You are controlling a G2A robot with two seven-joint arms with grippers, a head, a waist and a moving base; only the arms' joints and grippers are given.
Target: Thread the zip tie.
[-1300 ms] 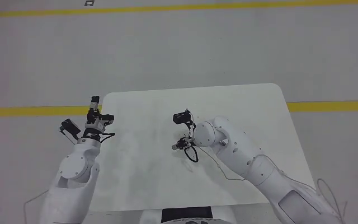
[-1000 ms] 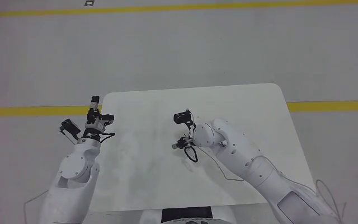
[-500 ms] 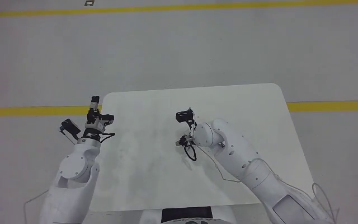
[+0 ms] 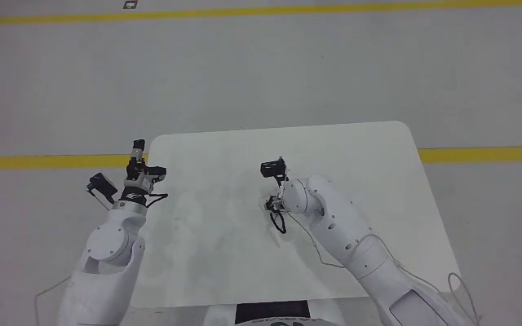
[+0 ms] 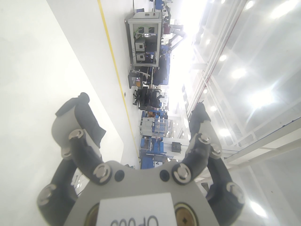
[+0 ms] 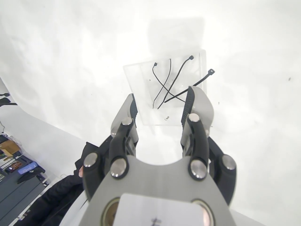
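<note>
Several black zip ties [image 6: 171, 88] lie crossed in a shallow clear tray [image 6: 134, 76] on the white table [image 6: 70, 24]; one tie's head [image 6: 211, 71] pokes past the tray's rim. My right gripper [image 6: 162, 96] hangs open just above the tray's near part, with nothing between its fingers. From above, the right gripper [image 4: 272, 204] is over the middle of the table [image 4: 367, 163]. My left gripper [image 5: 141, 102] is open and empty, pointing out past the table's edge toward the room. In the top view the left gripper [image 4: 140, 159] sits at the table's left edge.
The table's curved edge [image 5: 77, 55] runs close beside the left gripper. A yellow floor line [image 4: 457, 153] passes behind the table. Bare tabletop [image 6: 247, 36] surrounds the tray.
The right arm has shifted a little to the right and farther across the table, carrying its open gripper along. The left arm has stayed still.
</note>
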